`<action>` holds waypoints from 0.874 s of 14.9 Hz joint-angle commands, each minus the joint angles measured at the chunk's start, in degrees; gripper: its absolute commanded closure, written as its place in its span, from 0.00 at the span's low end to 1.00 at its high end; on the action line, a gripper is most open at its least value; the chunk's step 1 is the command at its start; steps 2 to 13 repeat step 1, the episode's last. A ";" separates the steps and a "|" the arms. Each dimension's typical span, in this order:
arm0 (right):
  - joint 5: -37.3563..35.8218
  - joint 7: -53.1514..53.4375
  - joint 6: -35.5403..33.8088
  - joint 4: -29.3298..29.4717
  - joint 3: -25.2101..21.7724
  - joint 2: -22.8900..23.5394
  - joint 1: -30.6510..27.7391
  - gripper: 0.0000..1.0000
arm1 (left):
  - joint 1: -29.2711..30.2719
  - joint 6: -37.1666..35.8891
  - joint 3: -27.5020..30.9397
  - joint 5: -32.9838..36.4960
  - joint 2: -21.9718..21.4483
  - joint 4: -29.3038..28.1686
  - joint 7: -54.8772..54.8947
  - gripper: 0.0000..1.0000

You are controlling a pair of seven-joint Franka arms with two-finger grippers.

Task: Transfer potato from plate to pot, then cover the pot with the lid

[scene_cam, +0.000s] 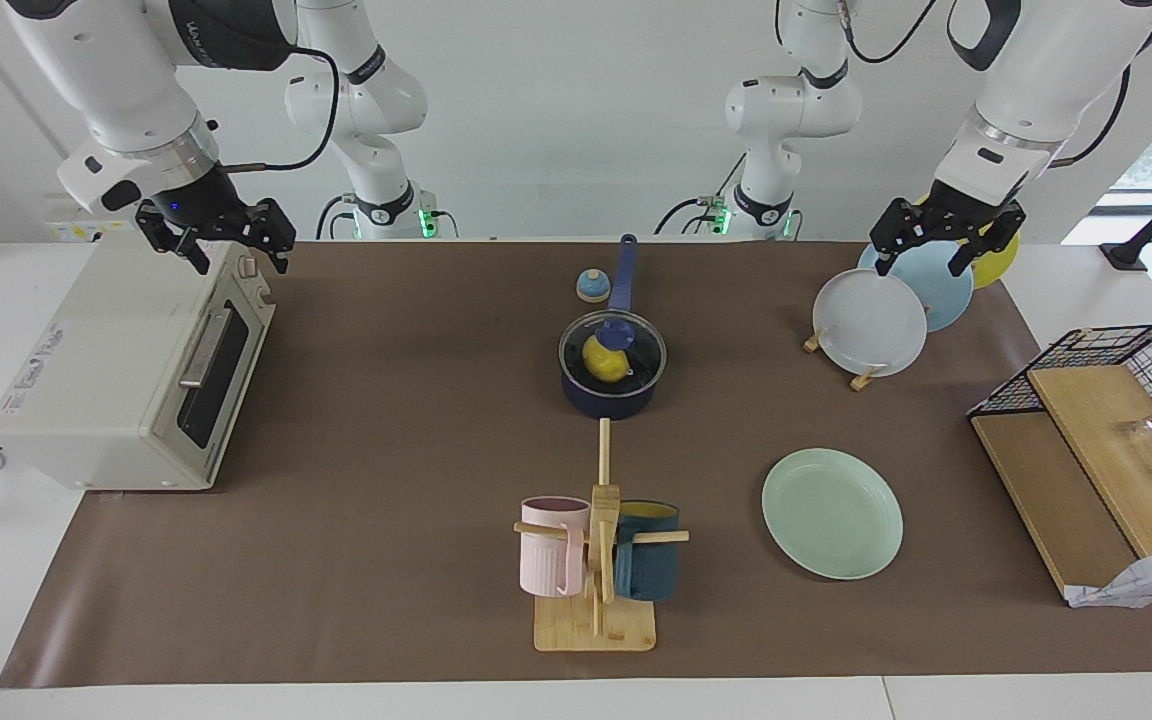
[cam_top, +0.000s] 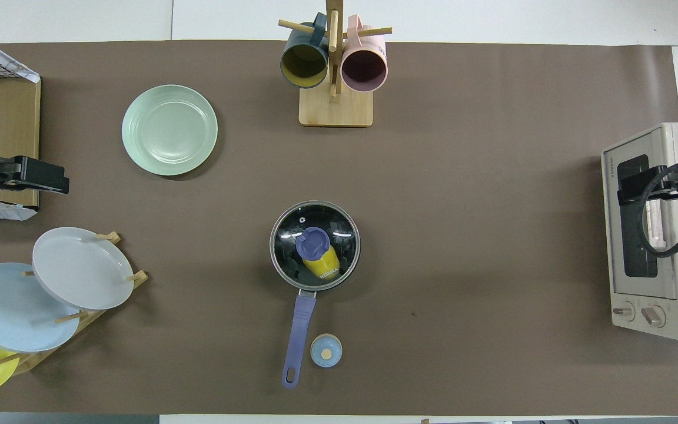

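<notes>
Your left claw [scene_cam: 946, 245] hangs spread and empty near the racked plates [scene_cam: 871, 322]; your right claw [scene_cam: 218, 240], likewise spread, over the cream toaster oven [scene_cam: 126, 370]. The glossy yellow potato [scene_cam: 603, 362] sits in the navy saucepan [scene_cam: 611, 395] under its clear glass lid [scene_cam: 612, 345]; the mint-green plate [scene_cam: 832, 513] lies bare.

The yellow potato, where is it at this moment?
The glossy yellow potato lies inside the dark navy saucepan at the table's middle, under the clear glass lid. The small blue-topped bell stands nearer the robots, beside the saucepan's handle.
</notes>
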 commanded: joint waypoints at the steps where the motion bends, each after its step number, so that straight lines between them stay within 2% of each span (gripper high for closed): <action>1: 0.01 -0.82 0.98 -1.75 0.59 -1.32 -0.82 0.00 | 0.46 -0.07 -0.31 0.45 -0.55 -0.07 0.26 0.00; 13: 0.01 -0.82 0.98 -1.75 0.59 -1.32 -0.82 0.00 | 0.46 -0.07 -0.31 0.45 -0.55 -0.07 0.26 0.00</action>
